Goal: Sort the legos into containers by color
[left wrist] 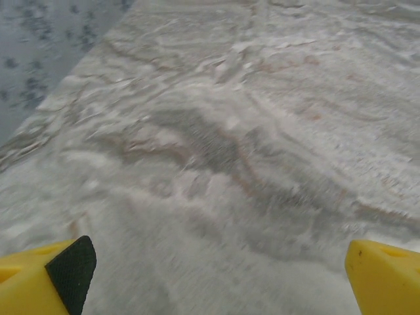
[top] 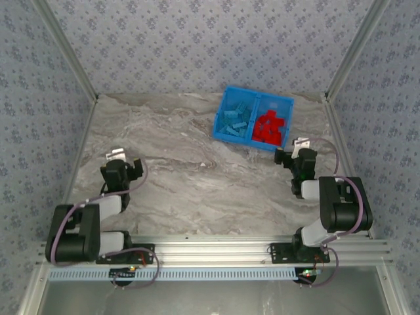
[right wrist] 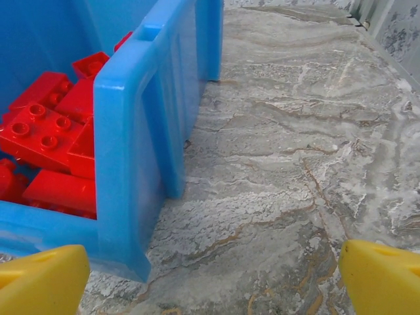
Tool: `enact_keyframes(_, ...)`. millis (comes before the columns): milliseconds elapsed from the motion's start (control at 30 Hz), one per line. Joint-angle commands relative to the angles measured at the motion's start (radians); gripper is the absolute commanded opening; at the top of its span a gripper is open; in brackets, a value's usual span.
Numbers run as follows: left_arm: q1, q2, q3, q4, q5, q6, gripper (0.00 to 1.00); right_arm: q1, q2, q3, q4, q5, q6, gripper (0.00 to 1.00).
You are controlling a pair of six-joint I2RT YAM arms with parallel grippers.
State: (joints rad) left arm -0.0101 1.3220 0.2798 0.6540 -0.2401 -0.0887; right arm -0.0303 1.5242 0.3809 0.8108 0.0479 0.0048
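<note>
A grey marble-patterned table (top: 197, 177) fills an enclosure with blue-grey patterned walls (top: 197, 39), seen from above. Two black and white arms are bolted to a metal rail (top: 216, 249) at the 6 o'clock edge. The left arm (top: 85, 226) is folded at about 8 o'clock on the table and the right arm (top: 338, 203) at about 4 o'clock.

A bright blue bin (top: 260, 94) sits on the table toward 1 o'clock, slightly skewed, with a central divider splitting it into two compartments. The left compartment (top: 226, 105) holds the light blue legos (top: 235, 122). The right compartment (top: 283, 108) holds the red legos (top: 269, 126). All of the legos lie inside the bin.

The left gripper (top: 118, 155) hangs above bare table at about 9 o'clock, well apart from the bin. Its wrist camera shows its yellow fingertips (left wrist: 39, 282) spread wide with nothing between them.

The right gripper (top: 298, 144) is near the bin's near right corner, with the bin at its 11 o'clock. Its jaws are also released and hold nothing. In its wrist camera the yellow fingertips (right wrist: 380, 279) sit far apart, the bin's ribbed corner wall (right wrist: 131, 164) rises at 9 o'clock, and studded red bricks are piled behind it.
</note>
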Motion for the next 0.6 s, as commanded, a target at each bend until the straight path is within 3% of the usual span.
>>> enact_keyframes(0,0.019,0.202,0.067,0.29,0.104,0.036,0.99,-0.005,-0.003,0.013,-0.011,-0.029,-0.026,1.0)
enact_keyframes(33,0.02,0.258,0.091,0.316,0.111,0.049,0.99,-0.004,-0.003,0.014,-0.011,-0.027,-0.026,1.0)
enact_keyframes(67,0.017,0.196,0.142,0.094,0.133,0.044,0.99,-0.006,-0.004,0.013,-0.013,-0.028,-0.026,1.0)
enact_keyframes(133,0.022,0.214,0.125,0.181,0.169,0.057,0.99,-0.006,-0.005,0.013,-0.014,-0.031,-0.026,1.0)
enact_keyframes(567,0.023,0.211,0.135,0.157,0.17,0.057,0.99,-0.006,-0.002,0.012,-0.013,-0.035,-0.027,1.0)
